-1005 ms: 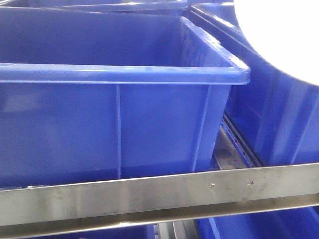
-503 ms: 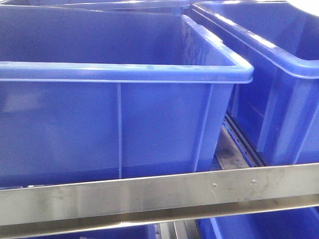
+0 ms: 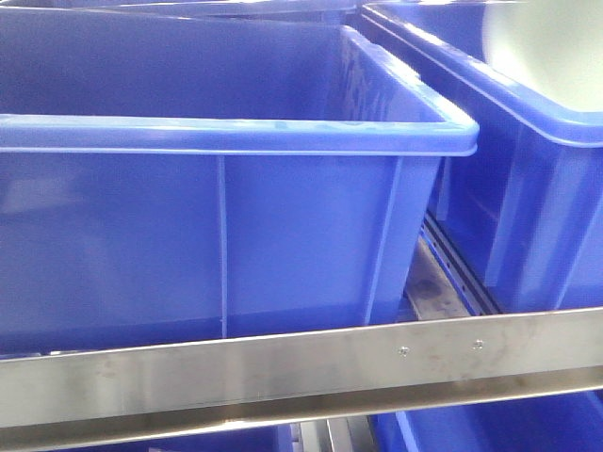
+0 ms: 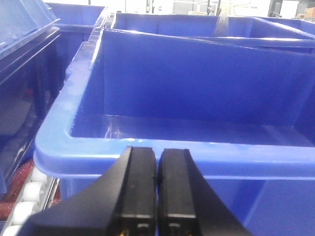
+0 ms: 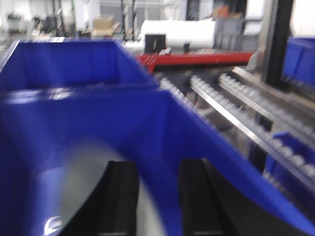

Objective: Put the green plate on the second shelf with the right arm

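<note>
Front view: the green plate (image 3: 551,42) shows at far right above a blue bin (image 3: 226,188). Left wrist view: the left gripper (image 4: 157,189) sits pressed closed. Right wrist view, blurred: the right gripper (image 5: 153,196) straddles the plate's edge; grip unclear.

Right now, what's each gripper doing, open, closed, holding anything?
Left gripper: closed, holding nothing.
Right gripper: fingers apart around the green plate; grip too blurred to tell.
</note>
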Robot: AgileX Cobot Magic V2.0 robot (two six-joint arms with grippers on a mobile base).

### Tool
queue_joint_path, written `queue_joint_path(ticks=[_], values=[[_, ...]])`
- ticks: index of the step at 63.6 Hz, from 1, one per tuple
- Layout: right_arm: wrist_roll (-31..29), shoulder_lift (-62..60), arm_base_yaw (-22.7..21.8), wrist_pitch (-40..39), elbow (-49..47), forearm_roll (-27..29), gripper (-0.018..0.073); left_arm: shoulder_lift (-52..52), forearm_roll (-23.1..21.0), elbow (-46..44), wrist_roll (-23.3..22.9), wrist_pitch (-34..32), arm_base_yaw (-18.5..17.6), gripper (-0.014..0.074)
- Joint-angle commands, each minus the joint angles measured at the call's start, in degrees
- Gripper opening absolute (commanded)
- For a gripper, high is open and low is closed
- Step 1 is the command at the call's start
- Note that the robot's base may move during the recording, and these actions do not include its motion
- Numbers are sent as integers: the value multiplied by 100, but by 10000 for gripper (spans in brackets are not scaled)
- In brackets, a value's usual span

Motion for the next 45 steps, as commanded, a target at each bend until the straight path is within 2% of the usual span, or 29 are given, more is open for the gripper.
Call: queue_joint_path(ticks=[1, 5, 8, 14, 18, 30, 36, 45], values=[[-26, -233, -35, 3, -236, -199, 362, -99, -16, 234, -25, -432, -2, 131], [-26, -439, -35, 284, -225, -199, 321, -99, -16, 234, -25, -432, -2, 131], [-26, -621, -35, 525, -217, -199, 255, -99, -16, 234, -25, -432, -2, 131], [-26, -1269, -35, 1345, -211, -199, 7, -99, -16, 234, -25, -432, -2, 131], [-26, -1669, -35, 1890, -211, -199, 41, -99, -16, 234, -25, -432, -2, 131], [-29, -3057, -35, 3530, -194, -199, 27, -99, -16, 234, -25, -432, -2, 131], [-29, -3769, -35, 4018, -16, -199, 29, -99, -16, 234, -25, -432, -2, 131], [-29, -4826, -35, 4350, 516, -417, 29, -99, -16, 234, -25, -432, -2, 131]])
